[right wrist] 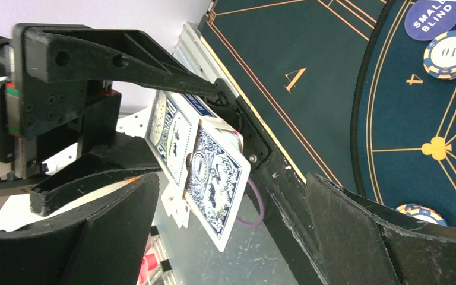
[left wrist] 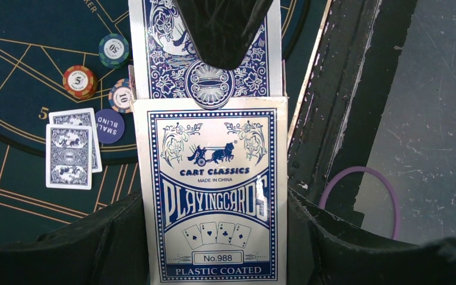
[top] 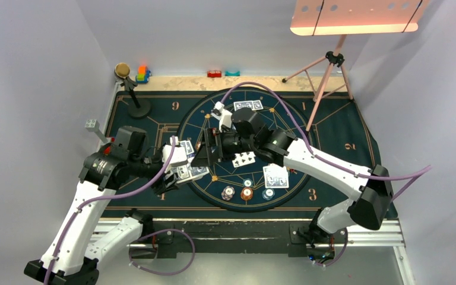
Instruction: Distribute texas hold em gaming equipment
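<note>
A dark-blue gold-lined mat (top: 344, 136) lies central. Stacked toy blocks (top: 143, 73) and a black stand (top: 133, 94) sit at eleven o'clock, a red block (top: 214, 73) and a teal block (top: 232, 73) at twelve, a tripod (top: 330, 70) at one.

Protruding card (left wrist: 166, 59) top cut off, chip (left wrist: 120, 96) partly hidden behind card box (left wrist: 214, 196)

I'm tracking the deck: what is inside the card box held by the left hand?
Blue-backed cards stick out of the card box in the left hand; how many more are inside is hidden by the box.
</note>
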